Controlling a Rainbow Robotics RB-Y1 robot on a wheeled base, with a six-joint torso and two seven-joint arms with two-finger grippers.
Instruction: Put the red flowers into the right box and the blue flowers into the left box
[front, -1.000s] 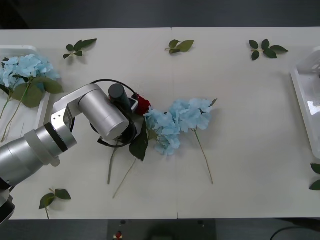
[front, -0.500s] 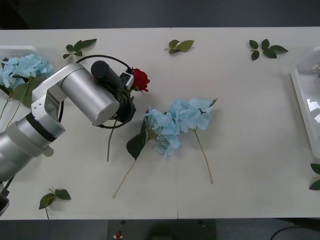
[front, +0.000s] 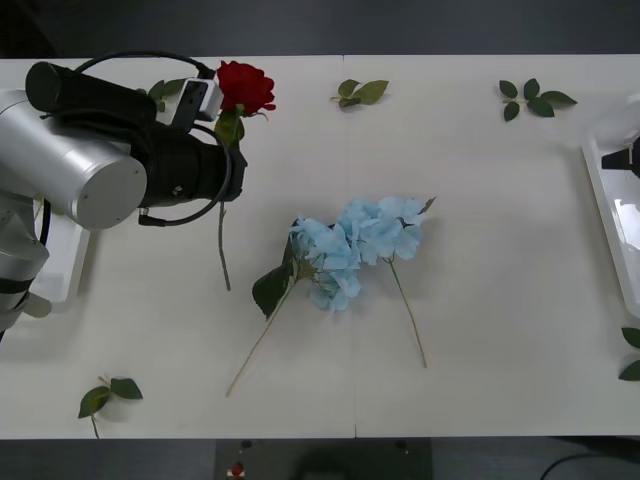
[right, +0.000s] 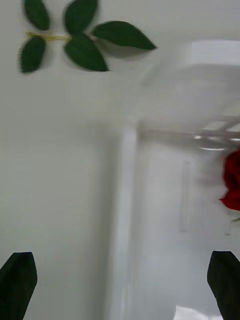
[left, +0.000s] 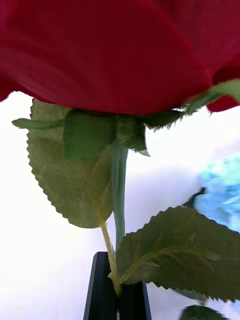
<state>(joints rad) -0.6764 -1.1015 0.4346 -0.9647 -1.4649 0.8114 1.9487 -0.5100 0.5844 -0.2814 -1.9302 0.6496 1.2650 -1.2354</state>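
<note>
The left gripper (front: 215, 105), clamped on a red rose (front: 244, 87), has lifted it farther left; the right gripper (right: 120, 280) hangs wide over the right box (right: 165, 210).

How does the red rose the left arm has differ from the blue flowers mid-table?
The red rose is lifted, clamped at the stem by the left end effector; the blue flowers lie flat on the table, ungripped. The rose head is small, tight and deep red; the blue clusters are bigger, fluffy and pale. Both have thin green stems with leaves.
</note>
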